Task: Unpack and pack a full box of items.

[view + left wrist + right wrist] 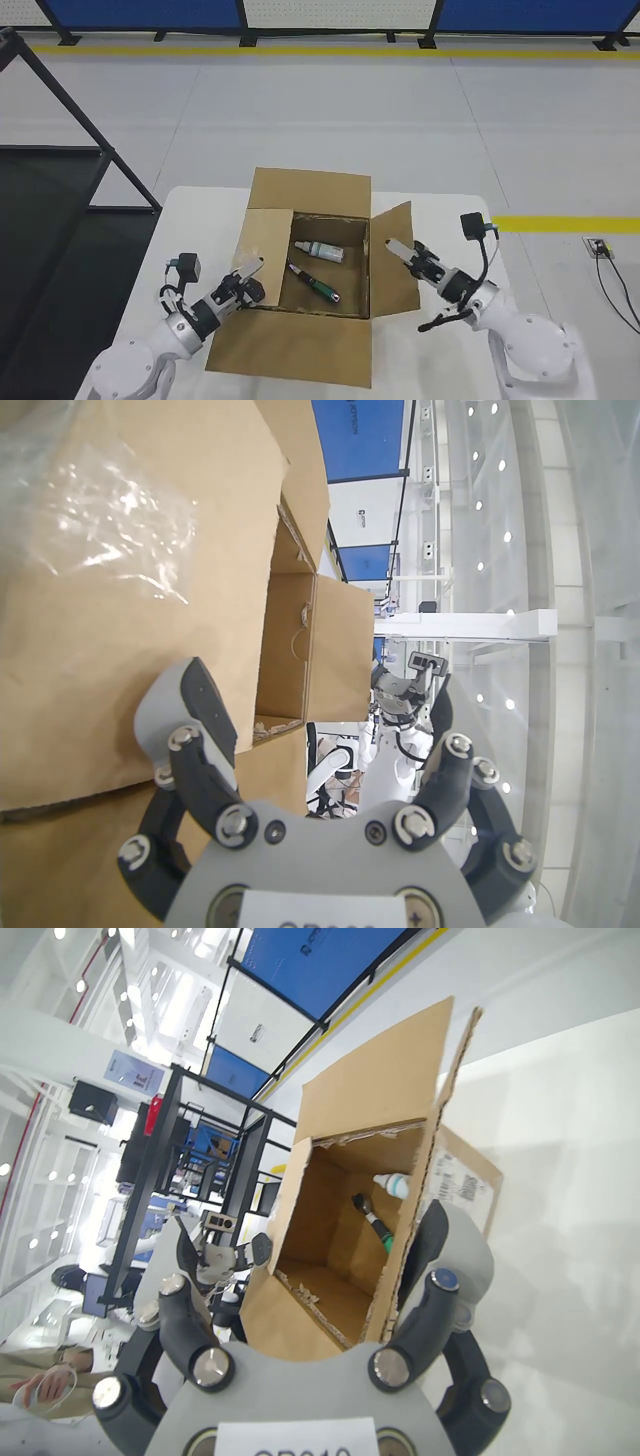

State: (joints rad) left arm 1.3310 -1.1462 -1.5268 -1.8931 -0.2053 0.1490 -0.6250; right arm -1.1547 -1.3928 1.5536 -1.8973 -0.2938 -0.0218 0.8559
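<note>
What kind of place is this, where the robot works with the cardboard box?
Probably a large industrial hall or robot test floor, not a home. Blue partition panels and a yellow floor line mark off the pale floor, and black metal racks stand near the white table.

Inside box, bottle behind hand tool

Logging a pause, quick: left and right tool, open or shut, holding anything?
Left tool: open, empty, beside the box.
Right tool: open, empty, astride the box's edge.
</note>
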